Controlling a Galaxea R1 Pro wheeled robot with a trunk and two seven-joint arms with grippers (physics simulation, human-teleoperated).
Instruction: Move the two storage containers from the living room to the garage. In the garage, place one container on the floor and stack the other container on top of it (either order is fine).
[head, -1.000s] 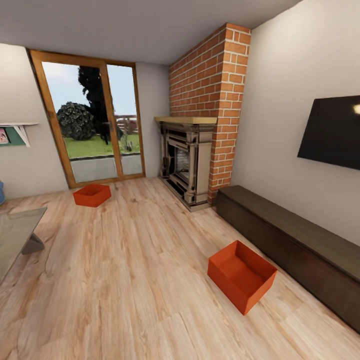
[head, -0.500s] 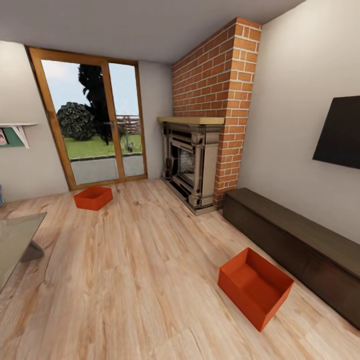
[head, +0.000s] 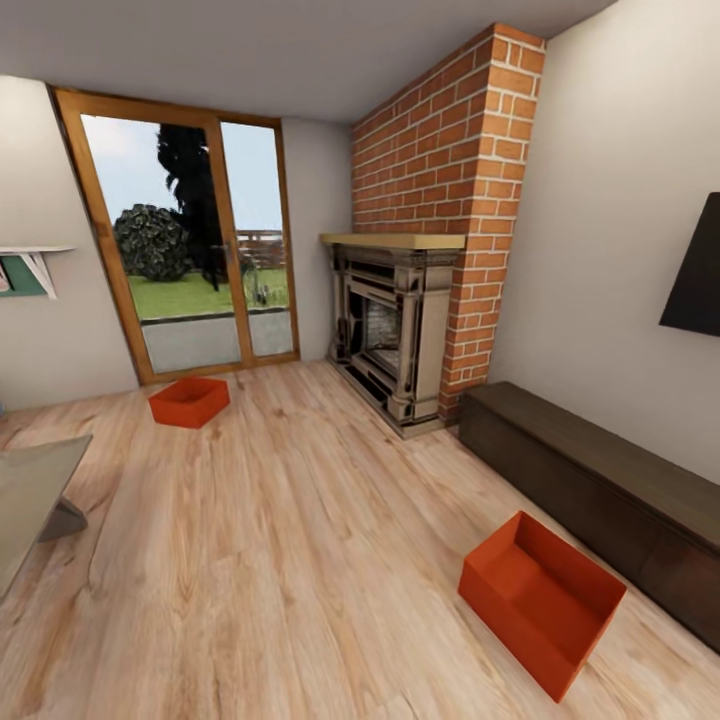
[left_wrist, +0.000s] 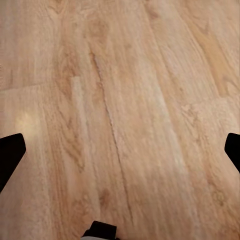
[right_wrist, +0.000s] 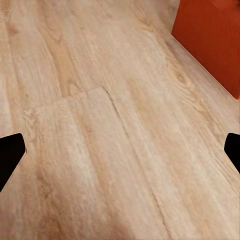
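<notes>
Viewpoint is advancing across the living room wood floor, bringing the nearer storage container closer beside the cabinet, the farther container resting by the glass door, both tools spread and empty.

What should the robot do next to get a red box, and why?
Probably roll a bit closer to the near container by the dark cabinet. Both containers sit on the wood floor, the other one far off by the glass door. Both grippers, left and right, are open over bare planks, holding nothing.
</notes>
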